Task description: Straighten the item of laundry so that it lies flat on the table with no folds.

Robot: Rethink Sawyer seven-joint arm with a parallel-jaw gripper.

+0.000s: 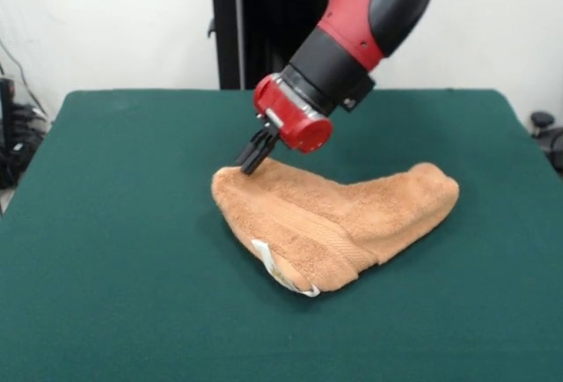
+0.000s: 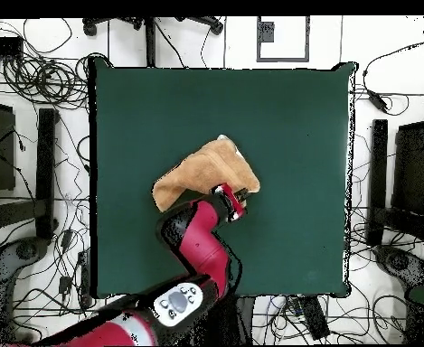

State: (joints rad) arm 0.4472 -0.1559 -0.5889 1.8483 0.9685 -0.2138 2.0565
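Plainly, line by line.
Surface: the table point(image 1: 106, 224) is covered in dark green felt-like cloth, flat, and far bigger than what lies on it.
Room: a white wall stands behind the table in the front view; from overhead the pale floor point(image 2: 34, 117) around the table carries many loose cables and dark stands on both sides.
Laundry: the orange-tan towel point(image 1: 352, 215) lies bunched near the middle of the table, folded over itself into a rough wedge with a raised ridge, a small white tag point(image 1: 264, 254) showing at its near corner.
Arm: the red and black arm point(image 2: 202, 248) comes down at a slant over the table edge beside the robot's base.
Gripper: the gripper point(image 1: 253, 157) touches the towel's far corner at the front view's left; its dark fingers sit close together at the cloth, but whether they clench it I cannot tell.
Obstructions: only the arm itself overlaps the towel's edge from overhead.
Edges: the towel is well apart from every table edge, with bare green cloth on all sides.
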